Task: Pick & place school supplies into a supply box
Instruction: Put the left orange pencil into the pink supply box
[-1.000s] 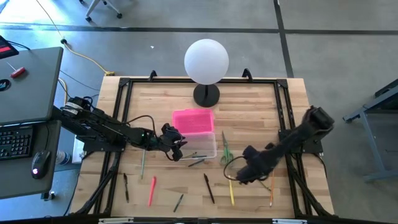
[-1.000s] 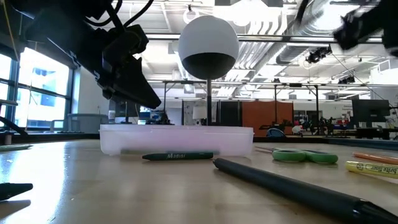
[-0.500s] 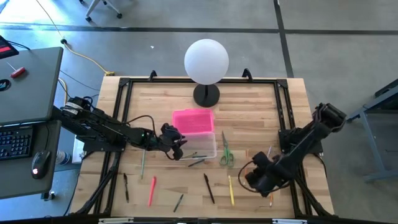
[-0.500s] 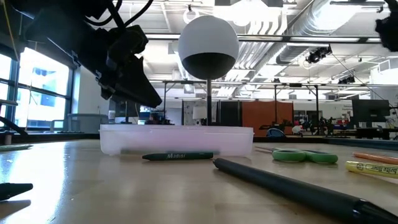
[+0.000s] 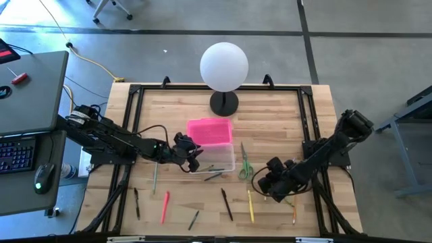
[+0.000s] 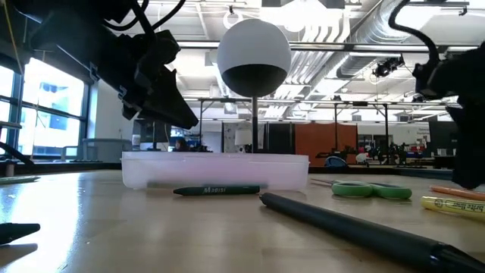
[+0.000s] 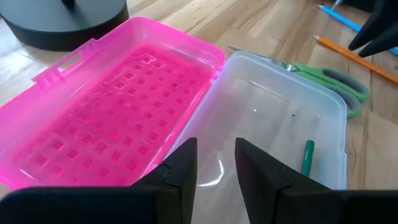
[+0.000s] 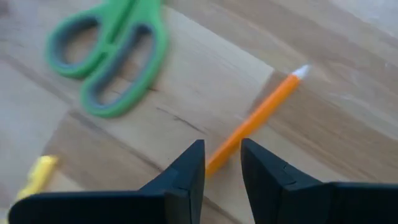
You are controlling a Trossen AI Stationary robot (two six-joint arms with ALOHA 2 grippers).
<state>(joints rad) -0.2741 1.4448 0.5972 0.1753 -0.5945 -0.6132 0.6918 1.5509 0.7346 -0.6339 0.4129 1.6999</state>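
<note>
Wooden table [image 5: 270, 115] strewn with pens, the supply box [image 5: 217, 158] lying open near its centre.

Slightly parted, empty fingers are shown on the left gripper [image 7: 214, 163], poised just above the box's clear tray beside the pink lid [image 7: 118, 115]. Narrowly parted too, the right gripper [image 8: 222, 163] is held over an orange pencil [image 8: 256, 121], with the green scissors [image 8: 112, 59] just beyond.

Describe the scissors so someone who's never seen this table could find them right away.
Start at the white globe lamp at the table's far edge, then come down to the clear supply box with its pink lid open behind it. The scissors lie flat on the wood beside the box, on the right arm's side. They alone have looped green handles; everything else nearby is a thin straight pen or pencil.
</note>
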